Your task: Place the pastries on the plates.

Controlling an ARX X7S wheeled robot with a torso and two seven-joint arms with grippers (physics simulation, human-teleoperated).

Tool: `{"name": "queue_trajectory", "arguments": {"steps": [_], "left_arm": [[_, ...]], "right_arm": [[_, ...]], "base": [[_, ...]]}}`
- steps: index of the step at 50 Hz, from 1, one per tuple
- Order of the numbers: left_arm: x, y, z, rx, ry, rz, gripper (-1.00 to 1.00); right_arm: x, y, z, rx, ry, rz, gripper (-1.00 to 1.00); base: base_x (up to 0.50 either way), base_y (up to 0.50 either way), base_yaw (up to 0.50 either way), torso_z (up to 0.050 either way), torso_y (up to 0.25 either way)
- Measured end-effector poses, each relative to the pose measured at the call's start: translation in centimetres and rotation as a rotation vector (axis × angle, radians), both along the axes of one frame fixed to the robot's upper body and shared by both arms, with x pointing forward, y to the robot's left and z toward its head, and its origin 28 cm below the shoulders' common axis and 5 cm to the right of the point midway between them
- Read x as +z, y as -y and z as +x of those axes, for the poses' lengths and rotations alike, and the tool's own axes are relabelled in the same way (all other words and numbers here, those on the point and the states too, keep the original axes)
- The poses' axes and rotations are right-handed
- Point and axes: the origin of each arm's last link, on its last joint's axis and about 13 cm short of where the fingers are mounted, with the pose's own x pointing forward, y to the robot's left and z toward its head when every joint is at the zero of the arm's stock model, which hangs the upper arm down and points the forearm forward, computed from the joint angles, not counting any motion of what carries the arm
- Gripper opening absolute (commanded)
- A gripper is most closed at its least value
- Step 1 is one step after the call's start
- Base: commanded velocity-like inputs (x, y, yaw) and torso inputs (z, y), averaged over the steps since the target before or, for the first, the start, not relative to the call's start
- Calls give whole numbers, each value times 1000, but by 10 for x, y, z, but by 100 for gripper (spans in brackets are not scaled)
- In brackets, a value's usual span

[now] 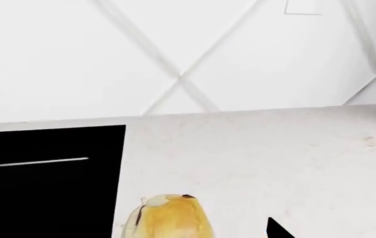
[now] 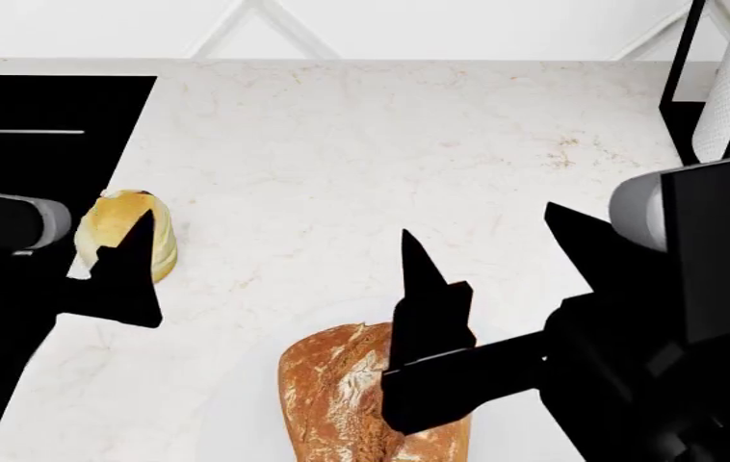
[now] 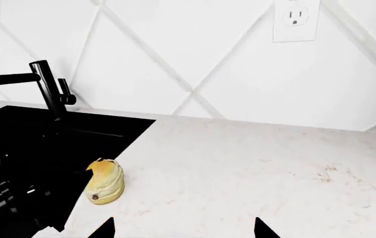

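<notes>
Two pastries sit on the pale marble counter (image 2: pixel 378 164): the crusty loaf (image 2: pixel 339 404) lies on a white plate at its near edge, the small yellow bun (image 2: pixel 118 226) near the black sink (image 2: pixel 31 125). Right gripper (image 2: pixel 468 289) hovers just above the loaf, fingers spread wide. Left gripper (image 2: pixel 127 279) is beside the bun; its finger spacing I cannot tell

Counter (image 2: pixel 378 164): pale marble-look, faint veining, small brown speckled patch toward far right. Black sink (image 2: pixel 31 144) set into counter at left edge. 2 pastries: bun lies directly on it, loaf on a white plate. Bun (image 2: pixel 118 231): pale yellow, stacked, upright, just beyond left jaws, near sink edge. Loaf (image 2: pixel 339 395): golden-brown, crusty, floury splits, lengthwise, beneath right jaws. Bun and loaf well apart.
</notes>
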Motion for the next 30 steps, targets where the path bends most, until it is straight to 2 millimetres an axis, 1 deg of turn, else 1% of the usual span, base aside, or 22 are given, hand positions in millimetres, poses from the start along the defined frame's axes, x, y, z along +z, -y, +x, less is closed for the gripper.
{"name": "queue_trajectory", "arguments": {"steps": [14, 30], "left_arm": [[-10, 4, 20, 29, -29, 22, 100], [-22, 5, 36, 68, -54, 60, 100]], "right_arm": [[-1, -1, 0, 8, -8, -4, 100], [-5, -1, -2, 18, -20, 0, 100]], "base": [[0, 0, 0, 0, 0], [0, 0, 0, 0, 0]]}}
